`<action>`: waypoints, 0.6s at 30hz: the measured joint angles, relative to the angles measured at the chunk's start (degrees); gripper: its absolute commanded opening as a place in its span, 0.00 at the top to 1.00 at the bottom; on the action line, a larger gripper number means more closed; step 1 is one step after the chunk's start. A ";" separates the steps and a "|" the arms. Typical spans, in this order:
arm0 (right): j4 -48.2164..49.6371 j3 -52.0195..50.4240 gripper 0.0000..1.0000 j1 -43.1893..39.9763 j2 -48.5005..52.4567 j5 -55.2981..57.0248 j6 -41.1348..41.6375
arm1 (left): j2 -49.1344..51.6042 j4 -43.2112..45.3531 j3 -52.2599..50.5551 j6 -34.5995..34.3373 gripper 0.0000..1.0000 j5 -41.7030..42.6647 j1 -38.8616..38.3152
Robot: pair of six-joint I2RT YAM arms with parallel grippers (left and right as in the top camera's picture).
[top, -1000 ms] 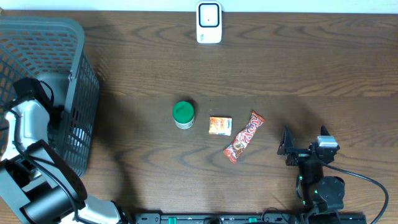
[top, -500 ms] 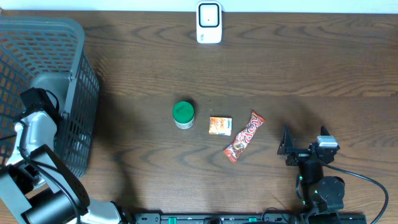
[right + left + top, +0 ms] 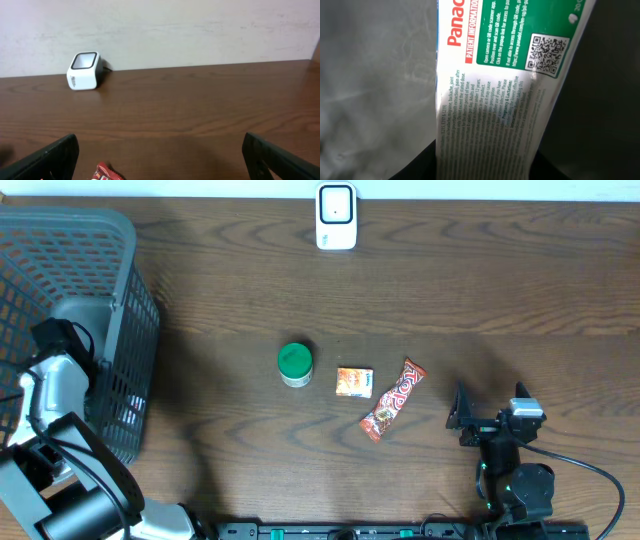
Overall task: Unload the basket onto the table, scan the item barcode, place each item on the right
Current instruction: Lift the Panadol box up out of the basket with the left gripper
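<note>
In the left wrist view a white and green medicine box [image 3: 490, 100] with small print and a QR code stands between my left gripper's dark fingers [image 3: 420, 167]. My left gripper [image 3: 487, 162] is shut on the box's lower end. The overhead view shows my left arm [image 3: 55, 370] reaching down into the grey basket [image 3: 120, 240] at the left; the box is hidden there. The white barcode scanner [image 3: 336, 217] [image 3: 84, 70] stands at the table's far edge. Near the front right, my right gripper [image 3: 458, 418] [image 3: 160, 155] is open and empty, facing the scanner.
A green-lidded jar [image 3: 294, 364], a small orange box [image 3: 354, 381] and a red candy bar [image 3: 393, 398] [image 3: 102, 173] lie mid-table. The basket's mesh walls surround the left arm's wrist.
My left wrist has sunk a little deeper into the basket and its jaws have closed in onto the medicine box. The right arm has not moved.
</note>
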 measured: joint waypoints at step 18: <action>0.00 0.00 0.01 0.00 0.00 -0.02 0.00 | -24.13 -9.97 18.21 2.62 0.62 5.09 0.37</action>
